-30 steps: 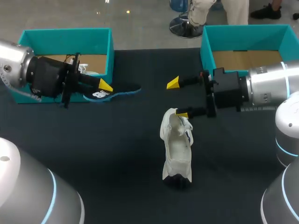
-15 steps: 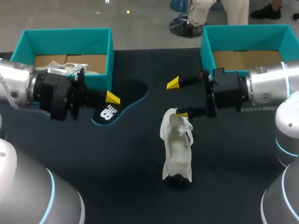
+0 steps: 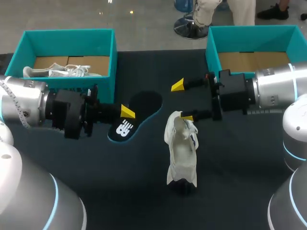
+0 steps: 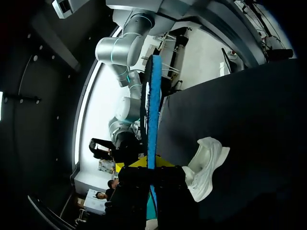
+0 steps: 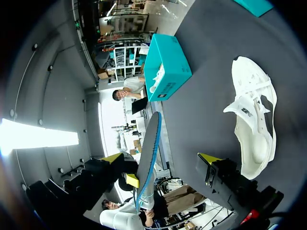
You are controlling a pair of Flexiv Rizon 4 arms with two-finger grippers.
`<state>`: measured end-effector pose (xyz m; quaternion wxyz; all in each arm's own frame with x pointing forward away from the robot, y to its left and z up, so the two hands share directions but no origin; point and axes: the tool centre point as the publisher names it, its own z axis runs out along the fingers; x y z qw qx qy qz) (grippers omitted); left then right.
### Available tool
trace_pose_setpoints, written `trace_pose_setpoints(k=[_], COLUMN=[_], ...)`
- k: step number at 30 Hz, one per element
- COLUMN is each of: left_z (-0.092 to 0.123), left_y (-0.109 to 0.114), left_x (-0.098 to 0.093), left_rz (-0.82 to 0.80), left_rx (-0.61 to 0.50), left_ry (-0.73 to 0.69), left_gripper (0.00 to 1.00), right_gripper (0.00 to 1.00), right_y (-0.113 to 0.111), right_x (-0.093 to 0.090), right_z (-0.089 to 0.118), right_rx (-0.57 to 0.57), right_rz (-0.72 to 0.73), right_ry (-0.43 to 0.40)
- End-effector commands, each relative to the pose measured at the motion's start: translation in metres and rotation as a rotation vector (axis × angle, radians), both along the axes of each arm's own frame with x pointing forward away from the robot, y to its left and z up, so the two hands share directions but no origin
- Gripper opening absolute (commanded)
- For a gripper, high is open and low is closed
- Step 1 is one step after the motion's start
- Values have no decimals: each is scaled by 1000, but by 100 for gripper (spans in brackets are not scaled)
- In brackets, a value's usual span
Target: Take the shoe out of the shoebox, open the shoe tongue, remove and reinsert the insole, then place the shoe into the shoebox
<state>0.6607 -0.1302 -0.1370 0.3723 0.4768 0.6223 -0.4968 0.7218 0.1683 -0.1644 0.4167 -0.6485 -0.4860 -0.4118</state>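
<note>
We are at the insole step. The flat dark insole with a blue edge and a white logo [image 3: 144, 104] is out of the shoe. It hangs well above the black table [image 3: 120, 182], clamped at one end between the fingers of our left gripper [image 3: 125, 115]. The left wrist view shows it edge-on, running straight out from that gripper.

The white fabric shoe [image 3: 182, 153] lies on the table between the arms, lower than the insole and apart from it, with its opening turned up. Our right gripper [image 3: 183, 101] is high above the table with its fingers wide apart. The lower tip is well above the shoe and does not touch it.

The right teal cardboard shoebox [image 3: 213, 48] looks empty. The left teal shoebox [image 3: 67, 43] holds another white shoe [image 3: 53, 72].

We judge that reinsertion is still to come. We must:
- swing the insole's free end over the opening,
- line its length up with the shoe,
- tip it down and slide it in under the tongue.

Before that, the right gripper should take hold of the insole. The insole is thin and likely to bend, so a shallow angle seems wise.
</note>
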Motion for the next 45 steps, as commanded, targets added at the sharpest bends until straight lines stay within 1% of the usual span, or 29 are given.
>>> trace_pose_setpoints(k=[1,6,18,25,26,27,28,29,45], left_z=[-5,-8,-21,-22,-22,-22,-22,-22,-26], left_y=[-22,-36,-61,-73,-74,-75,-76,-77,-80], left_x=[-6,-5,14,17,17,17,17,17,20], left_rz=[8,8,13,12,11,9,6,3,-1], left_rx=[-11,-17,-8,-11,-11,-11,-10,-9,4], left_ry=[-12,-9,-4,-4,-5,-7,-11,-13,-23], left_gripper=[0,0,0,0,0,0,0,0,0], right_gripper=[100,100,100,100,78,42,8,0,0], right_y=[2,2,2,2,2,2,2,2,2], right_x=[1,1,1,1,1,1,1,1,1], right_z=[-1,-1,-1,-1,-1,-1,-1,-1,-1], right_rx=[-2,-2,-2,-2,-2,-2,-2,-2,-2], right_rz=[-1,-1,-1,-1,-1,-1,-1,-1,-1], right_ry=[0,0,0,0,0,0,0,0,0])
